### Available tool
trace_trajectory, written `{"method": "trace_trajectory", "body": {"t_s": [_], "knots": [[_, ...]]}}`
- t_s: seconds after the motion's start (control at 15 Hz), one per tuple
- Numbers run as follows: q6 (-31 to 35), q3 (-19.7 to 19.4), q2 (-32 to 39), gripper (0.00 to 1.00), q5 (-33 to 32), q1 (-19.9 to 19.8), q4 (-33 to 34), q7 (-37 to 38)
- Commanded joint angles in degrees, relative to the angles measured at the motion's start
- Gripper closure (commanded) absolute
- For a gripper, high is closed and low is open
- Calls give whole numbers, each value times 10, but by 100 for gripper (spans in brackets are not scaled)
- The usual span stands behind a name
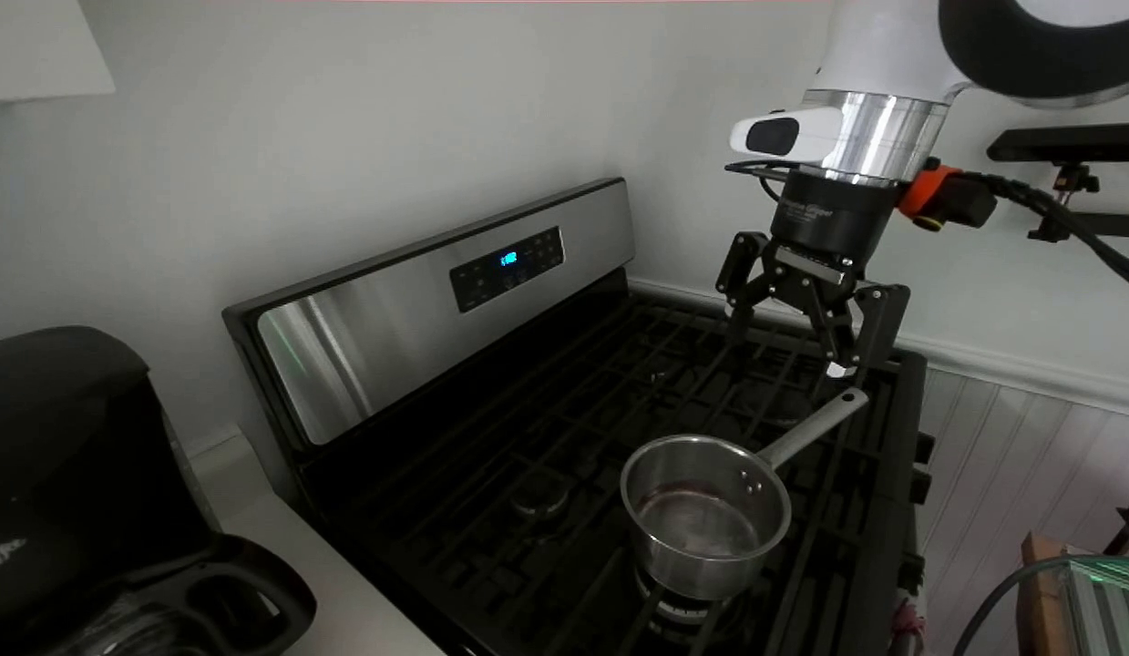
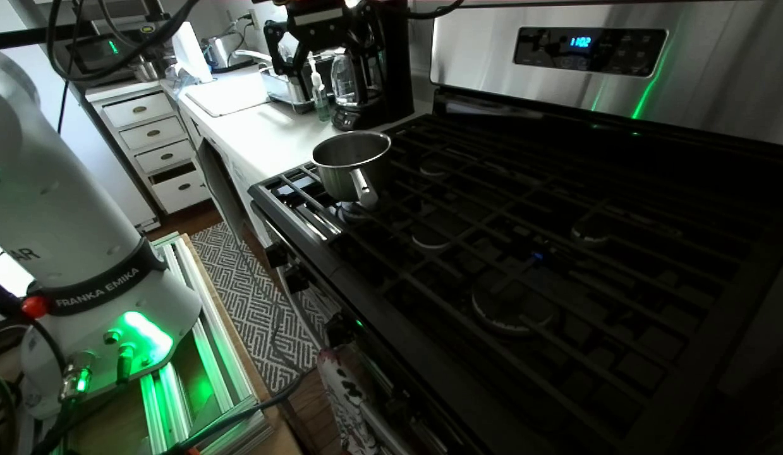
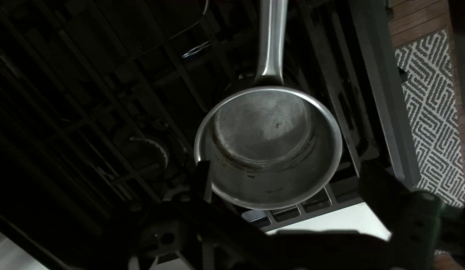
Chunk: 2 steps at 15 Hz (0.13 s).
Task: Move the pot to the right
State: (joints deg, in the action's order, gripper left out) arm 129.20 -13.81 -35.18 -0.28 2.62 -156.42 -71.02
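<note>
Pot (image 1: 705, 524) on the stove (image 1: 546, 428), over the front burner (image 1: 681, 612) nearest the counter (image 2: 290, 136); its handle (image 1: 815, 428) points away from the counter. The pincer (image 1: 788, 344) hangs above the pot and clear of it, fingers (image 3: 379, 192) spread wide, holding nothing. Governing relation, as judged: the pot lies below the pincer; in the wrist view its round body falls nearer the fingers, the handle, its long axis, extending to the far side. A descent onto the body would thus seem the shorter reach. Counted: one arm (image 1: 892, 46), one pincer, two fingers; one pot, one handle; one stove; one coffee maker (image 1: 63, 428) on the counter; one rug (image 3: 431, 123).
</note>
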Motion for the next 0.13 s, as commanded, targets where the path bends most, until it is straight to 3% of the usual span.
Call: {"method": "trace_trajectory", "body": {"t_s": [0.0, 0.07], "knots": [[-2, 3, 0, 0, 2, -3, 1, -1], [-2, 3, 0, 0, 2, -3, 1, -1]]}}
